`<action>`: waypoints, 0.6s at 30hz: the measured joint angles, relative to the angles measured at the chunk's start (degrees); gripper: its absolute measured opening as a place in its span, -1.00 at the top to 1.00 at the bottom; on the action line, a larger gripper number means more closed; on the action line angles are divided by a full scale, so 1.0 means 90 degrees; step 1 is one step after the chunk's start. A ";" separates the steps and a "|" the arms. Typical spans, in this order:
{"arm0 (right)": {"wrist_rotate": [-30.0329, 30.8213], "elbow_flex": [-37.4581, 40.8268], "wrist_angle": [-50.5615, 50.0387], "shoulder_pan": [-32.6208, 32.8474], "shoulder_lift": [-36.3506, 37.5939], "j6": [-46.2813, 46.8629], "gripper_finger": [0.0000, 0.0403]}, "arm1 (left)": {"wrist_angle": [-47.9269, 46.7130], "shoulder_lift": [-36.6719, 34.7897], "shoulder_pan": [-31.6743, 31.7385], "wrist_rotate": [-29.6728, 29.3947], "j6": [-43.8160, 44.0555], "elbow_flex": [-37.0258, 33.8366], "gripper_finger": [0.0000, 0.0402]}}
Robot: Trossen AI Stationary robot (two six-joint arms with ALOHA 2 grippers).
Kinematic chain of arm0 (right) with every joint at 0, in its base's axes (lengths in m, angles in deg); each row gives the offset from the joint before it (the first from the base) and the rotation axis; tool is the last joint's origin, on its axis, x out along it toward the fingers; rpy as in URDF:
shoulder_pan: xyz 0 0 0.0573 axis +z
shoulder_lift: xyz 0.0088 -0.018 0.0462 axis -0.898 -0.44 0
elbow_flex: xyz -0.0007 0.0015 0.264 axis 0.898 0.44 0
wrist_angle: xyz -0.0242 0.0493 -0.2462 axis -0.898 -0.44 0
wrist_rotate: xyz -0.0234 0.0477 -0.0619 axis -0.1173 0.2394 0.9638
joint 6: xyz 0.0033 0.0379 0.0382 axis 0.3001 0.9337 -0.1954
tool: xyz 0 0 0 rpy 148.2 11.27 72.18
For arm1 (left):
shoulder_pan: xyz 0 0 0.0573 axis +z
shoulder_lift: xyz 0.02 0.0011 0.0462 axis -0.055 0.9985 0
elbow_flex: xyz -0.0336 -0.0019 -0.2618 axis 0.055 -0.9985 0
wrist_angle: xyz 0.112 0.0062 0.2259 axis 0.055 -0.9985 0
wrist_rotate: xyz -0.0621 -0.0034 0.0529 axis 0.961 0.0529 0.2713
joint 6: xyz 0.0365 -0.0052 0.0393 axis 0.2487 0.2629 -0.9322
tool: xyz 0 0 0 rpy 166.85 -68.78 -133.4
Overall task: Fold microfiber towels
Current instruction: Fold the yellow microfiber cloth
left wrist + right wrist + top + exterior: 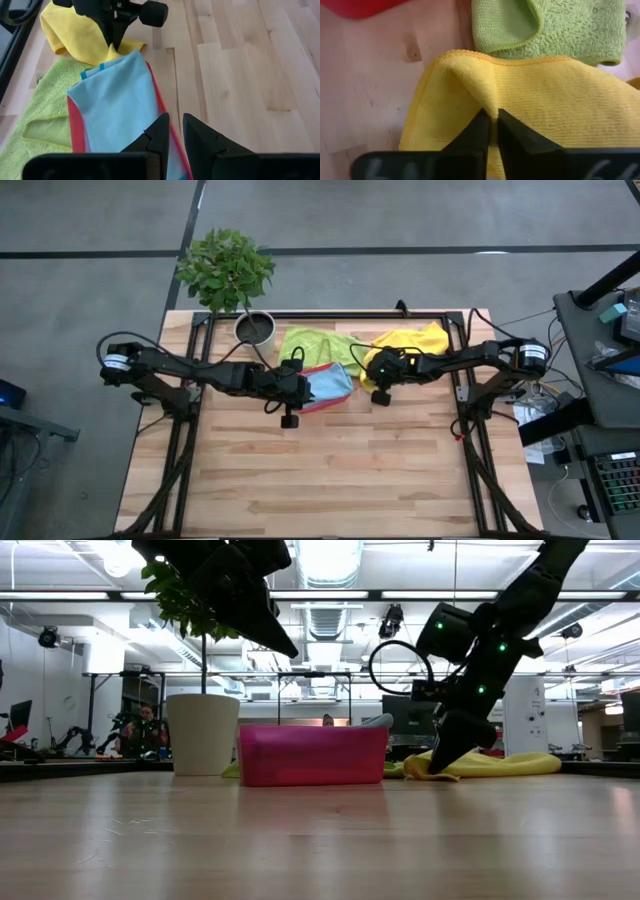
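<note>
The right gripper (491,131) is down on the wooden slatted table (330,470) at the near-left edge of the crumpled yellow microfiber towel (555,105), its fingers pinched together on a raised fold of that cloth. The yellow towel lies at the far right of the table, with the lime green microfiber towel (312,346) spread flat just to its left, the two touching.

The left gripper (172,137) hangs above the small pink rectangular plastic tray (312,754), its fingers nearly together and holding nothing. A folded light teal-blue microfiber towel (117,102) lies in the tray, which stands just near of the green towel, left of the right gripper.

A white pot with a leafy green plant (254,327) stands at the far edge, left of the green towel.
</note>
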 joint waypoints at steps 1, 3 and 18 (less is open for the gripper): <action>-0.0001 -0.0003 -0.0053 0.0011 0.0043 0.0000 0.91 | 0.0010 0.0000 0.0000 0.0000 0.0004 0.0000 0.80; -0.0003 -0.0047 -0.0235 0.0041 0.0219 0.0020 0.93 | 0.0005 0.0000 0.0000 0.0000 0.0034 -0.0001 0.80; -0.1115 -0.0333 -0.1169 0.1165 0.3081 0.1508 0.96 | 0.1019 0.0000 -0.0016 0.0119 0.0053 -0.0002 0.80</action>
